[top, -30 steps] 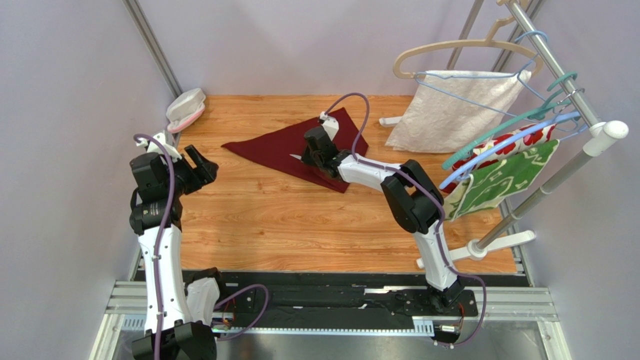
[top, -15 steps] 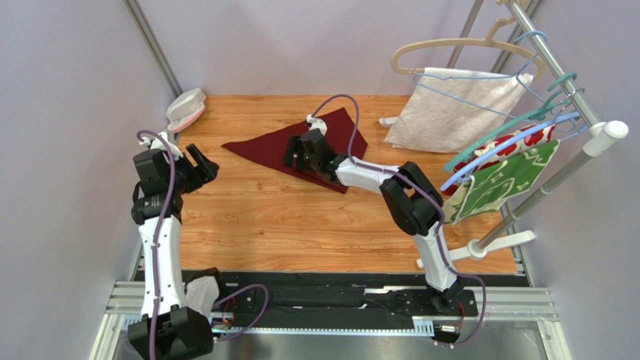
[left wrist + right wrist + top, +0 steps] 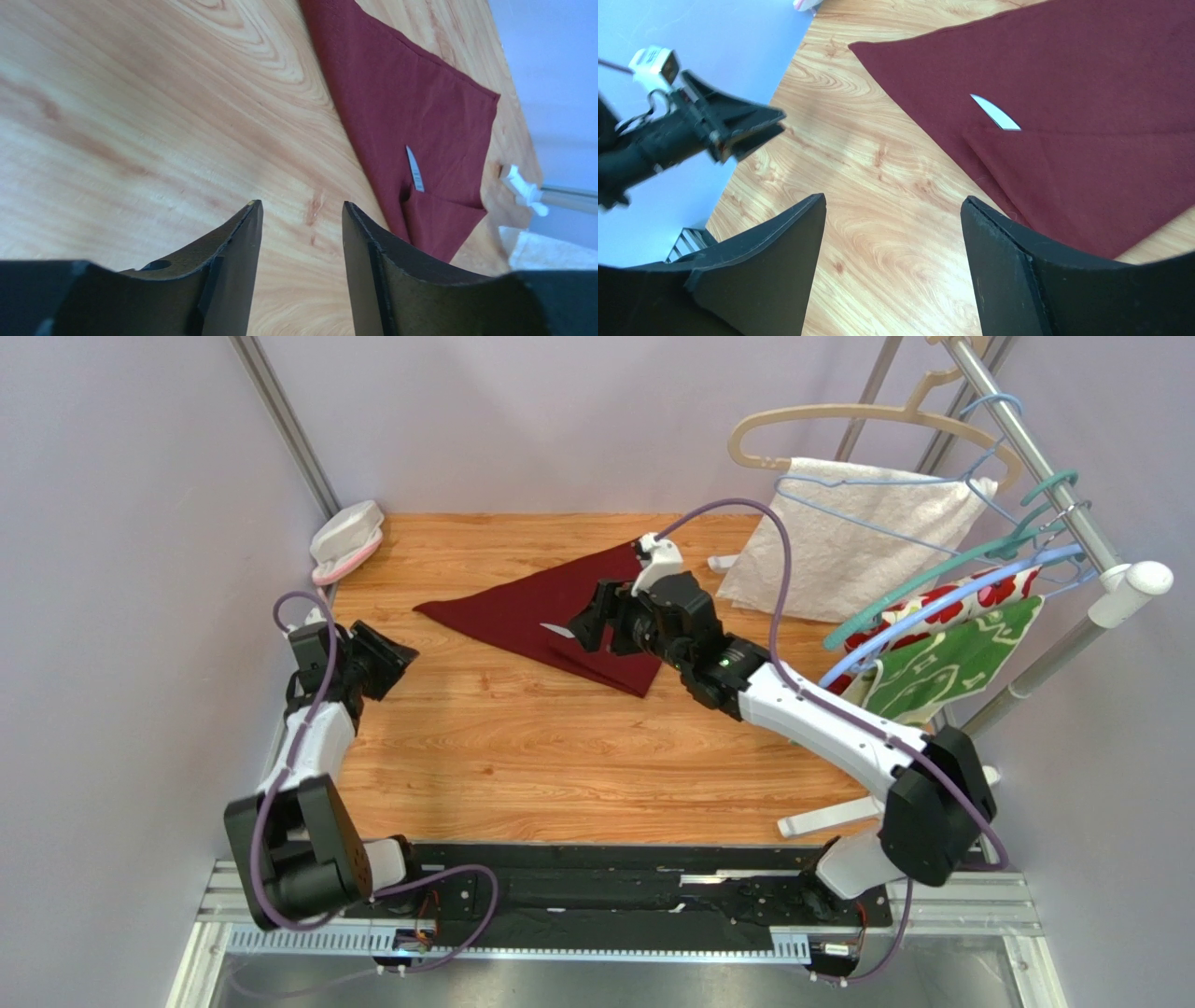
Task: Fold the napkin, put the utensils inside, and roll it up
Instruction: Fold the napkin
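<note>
Setting: a light wooden table [image 3: 561, 742] closed in by pale lilac walls, seen from above, with two robot arms bolted at its near edge.
Napkin: a plain dark red napkin [image 3: 512, 609] lies flat on the far half of the table. It is spread roughly as a triangle, with a smaller flap folded over on its near right part.
Knife: a pointed silvery knife blade [image 3: 995, 113] sticks out from under the flap and rests on the napkin. The rest of the knife is hidden beneath the fold.
Left gripper: the left gripper [image 3: 300, 210] hangs over bare wood well to the left of the napkin and points toward it. Its jaws are parted by a modest gap, with nothing between them.
Right gripper: the right gripper [image 3: 892, 203] is above the napkin's near edge, close to the knife blade. Its jaws are spread wide and hold nothing.
Right of the napkin: a white towel [image 3: 856, 532] hangs from a hanger on a metal rack [image 3: 1066, 518], and red and green floral cloths [image 3: 954, 651] hang lower on the same rack.
Left of the napkin: a small pink and white object [image 3: 347, 539] sits at the table's far corner.
</note>
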Available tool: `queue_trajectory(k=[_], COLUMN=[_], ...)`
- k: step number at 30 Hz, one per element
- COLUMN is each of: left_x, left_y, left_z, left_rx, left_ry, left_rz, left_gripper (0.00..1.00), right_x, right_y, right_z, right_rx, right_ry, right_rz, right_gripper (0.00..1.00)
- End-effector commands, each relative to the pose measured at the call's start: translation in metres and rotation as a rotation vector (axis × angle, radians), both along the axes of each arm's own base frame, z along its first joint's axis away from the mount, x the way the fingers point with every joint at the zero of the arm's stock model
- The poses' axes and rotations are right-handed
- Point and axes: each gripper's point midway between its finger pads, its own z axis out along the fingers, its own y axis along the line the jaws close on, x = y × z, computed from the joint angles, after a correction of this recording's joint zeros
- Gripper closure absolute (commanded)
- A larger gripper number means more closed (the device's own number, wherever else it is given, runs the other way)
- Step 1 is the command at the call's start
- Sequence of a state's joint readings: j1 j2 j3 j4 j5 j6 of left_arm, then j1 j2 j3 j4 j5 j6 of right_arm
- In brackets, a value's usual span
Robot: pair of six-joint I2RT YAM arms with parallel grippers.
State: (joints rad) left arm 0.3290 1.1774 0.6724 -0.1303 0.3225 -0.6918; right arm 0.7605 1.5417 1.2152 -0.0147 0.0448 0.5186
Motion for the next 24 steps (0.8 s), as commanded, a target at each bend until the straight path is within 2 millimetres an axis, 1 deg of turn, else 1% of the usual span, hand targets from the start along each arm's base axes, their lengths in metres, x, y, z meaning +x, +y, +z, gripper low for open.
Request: queue_trajectory(k=[1,3,5,6,7,8,9,11,12,13,15,16,17,19,23,24], left_x=[0.057,0.074,0.087,0.097,0.103,0.110,0.121,0.136,0.146,0.151,0.165,0.168,0.169,0.175,0.174,0.175], left_y=[0.012,0.020,0.022,0.020,0.020,0.020,0.019,0.016,0.017,0.014,0.016,0.017,0.017,0.020,0.021,0.023], left_z=[0.024,0.006,0.003,-0.002,-0.004,-0.003,-0.006,-0.009,-0.016,-0.020,-0.027,-0.031,-0.043,-0.046,-0.061,-0.062], left_rx=[-0.067,-0.080,-0.076,-0.079,-0.074,-0.063,-0.046,-0.018,-0.018,-0.025,-0.025,-0.022,-0.024,-0.026,-0.058,-0.064], left_ry=[-0.163,-0.129,-0.141,-0.130,-0.128,-0.136,-0.132,-0.140,-0.131,-0.127,-0.120,-0.111,-0.084,-0.077,-0.015,-0.009], left_rz=[0.041,0.080,0.082,0.075,0.079,0.076,0.067,0.064,0.064,0.054,0.050,0.057,0.060,0.071,0.105,0.119], left_gripper=[0.46,0.47,0.48,0.48,0.48,0.48,0.48,0.46,0.45,0.45,0.45,0.45,0.45,0.45,0.46,0.46], right_x=[-0.022,-0.031,-0.033,-0.034,-0.034,-0.034,-0.039,-0.040,-0.040,-0.039,-0.040,-0.039,-0.038,-0.035,-0.031,-0.029], right_y=[-0.027,-0.030,-0.031,-0.032,-0.033,-0.033,-0.030,-0.029,-0.030,-0.030,-0.030,-0.031,-0.031,-0.033,-0.032,-0.032], right_z=[-0.005,0.005,0.010,0.012,0.015,0.016,0.016,0.016,0.016,0.016,0.014,0.012,0.011,0.009,0.012,0.011], right_rx=[-0.045,-0.023,-0.022,-0.023,-0.022,-0.025,-0.023,-0.021,-0.020,-0.018,-0.017,-0.021,-0.020,-0.019,-0.001,-0.004], right_ry=[0.000,-0.013,-0.024,-0.027,-0.034,-0.039,-0.034,-0.033,-0.032,-0.029,-0.024,-0.019,-0.014,-0.009,0.003,0.003], right_rz=[0.007,0.020,0.030,0.034,0.035,0.037,0.067,0.081,0.084,0.085,0.092,0.089,0.091,0.088,0.101,0.100], right_gripper=[0.26,0.26,0.26,0.26,0.26,0.26,0.26,0.26,0.26,0.26,0.26,0.26,0.26,0.26,0.26,0.26])
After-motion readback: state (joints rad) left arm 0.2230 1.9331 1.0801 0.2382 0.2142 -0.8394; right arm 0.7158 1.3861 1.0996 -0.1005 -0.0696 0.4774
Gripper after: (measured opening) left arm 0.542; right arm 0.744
